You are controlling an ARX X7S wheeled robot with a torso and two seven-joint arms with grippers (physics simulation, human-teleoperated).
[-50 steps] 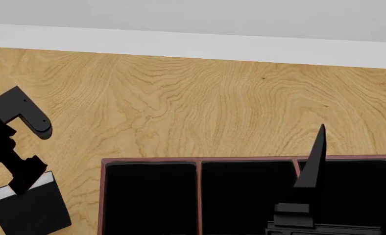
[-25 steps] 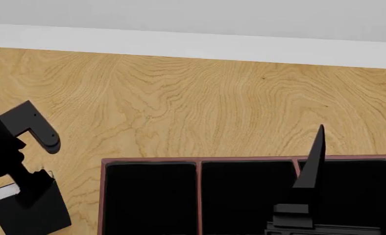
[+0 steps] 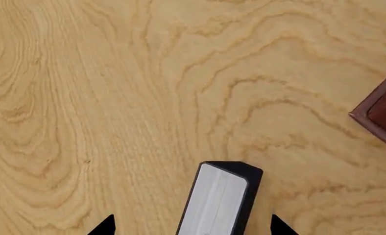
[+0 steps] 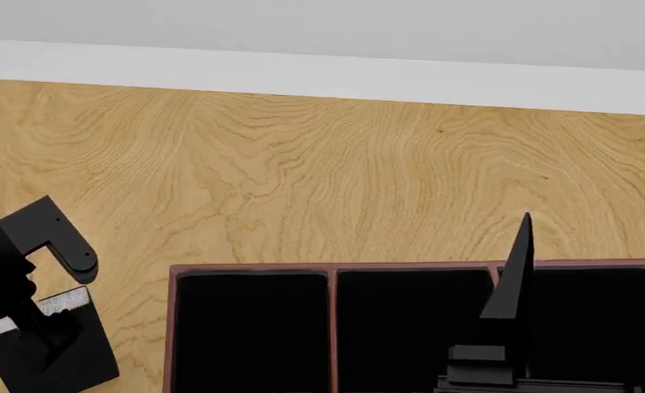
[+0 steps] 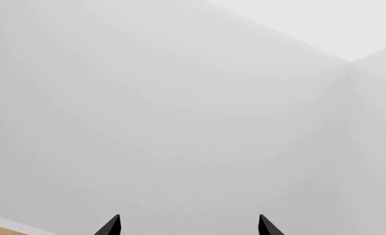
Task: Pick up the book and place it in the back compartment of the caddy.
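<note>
The book (image 4: 50, 348) sits at the lower left of the head view, outside the caddy (image 4: 331, 327). The left gripper (image 3: 187, 226) straddles it, spread wide, ungrasped; lifting and placing remain.

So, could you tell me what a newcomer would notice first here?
Probably the caddy, its dark cells filling the near middle of the wooden table. Next, the black book lying outside it at the near left, with the left gripper straddling its pale page edge.
</note>
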